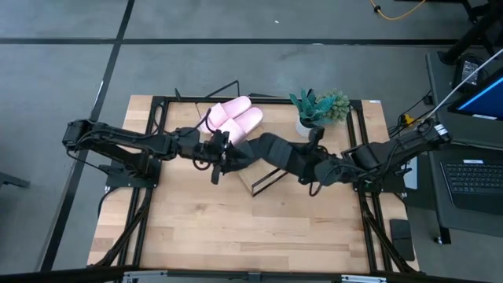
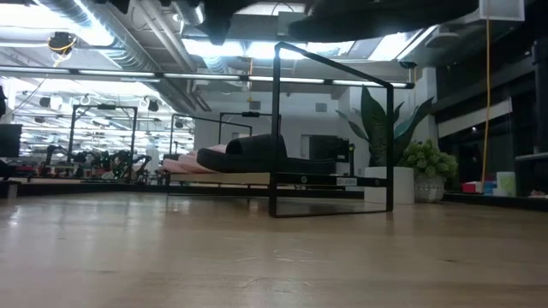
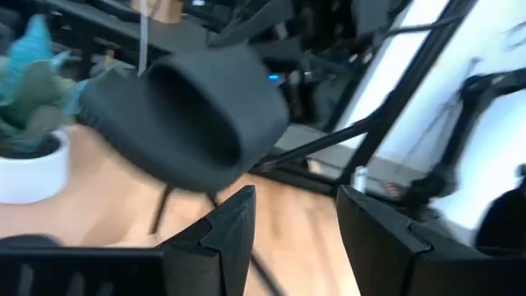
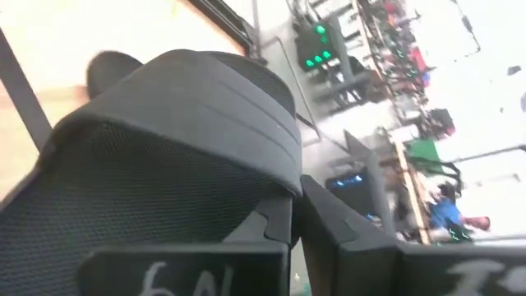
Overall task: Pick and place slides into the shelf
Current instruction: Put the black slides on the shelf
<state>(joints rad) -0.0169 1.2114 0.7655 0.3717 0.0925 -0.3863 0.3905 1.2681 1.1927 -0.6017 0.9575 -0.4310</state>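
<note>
One black slide (image 1: 277,151) partly hides the shelf (image 1: 253,182).

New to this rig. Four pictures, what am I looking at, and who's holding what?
Two dark robot arms work over a light wooden table. One camera looks straight down, one sits at tabletop height, one rides each wrist. On the slanted light-wood shelf with black wire frame lie two pale pink slide sandals. A small potted green plant stands beside it. The left gripper is open, facing a matte black slide without gripping it. The right gripper is shut on the strap of the same black slide, above the shelf.
</note>
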